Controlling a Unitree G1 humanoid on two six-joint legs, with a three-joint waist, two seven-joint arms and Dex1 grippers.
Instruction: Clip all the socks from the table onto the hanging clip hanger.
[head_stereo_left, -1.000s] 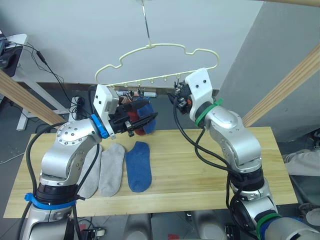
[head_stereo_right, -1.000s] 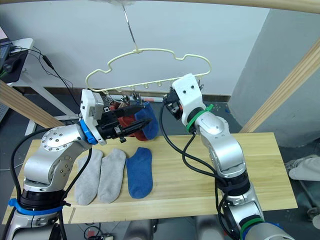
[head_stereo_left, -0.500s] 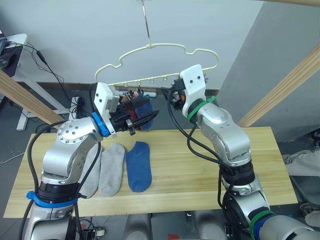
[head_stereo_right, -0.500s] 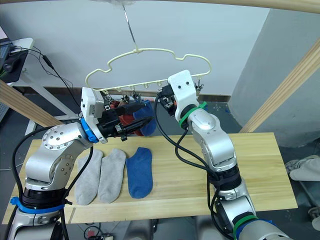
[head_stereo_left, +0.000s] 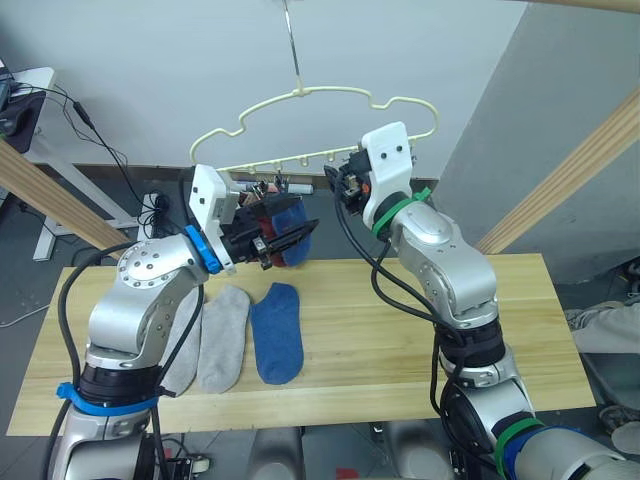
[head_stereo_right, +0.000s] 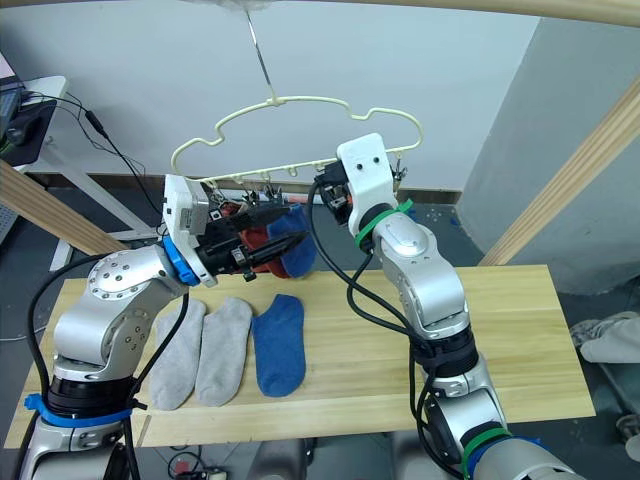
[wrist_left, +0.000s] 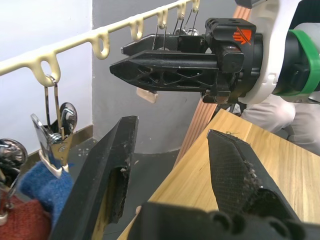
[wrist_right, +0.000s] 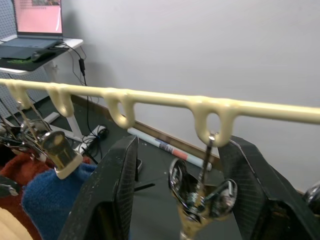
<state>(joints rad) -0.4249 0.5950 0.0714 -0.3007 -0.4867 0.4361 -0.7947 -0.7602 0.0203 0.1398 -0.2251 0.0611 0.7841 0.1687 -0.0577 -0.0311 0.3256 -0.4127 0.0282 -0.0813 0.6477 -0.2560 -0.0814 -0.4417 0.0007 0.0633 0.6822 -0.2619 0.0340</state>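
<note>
A small white side desk is seen against the grey wall, with a laptop open on it, its screen glowing pink. Black cables are trailed from that desk down toward the dark floor. Thick wooden poles are slanted on either side, the left one crossing in front of the desk.
</note>
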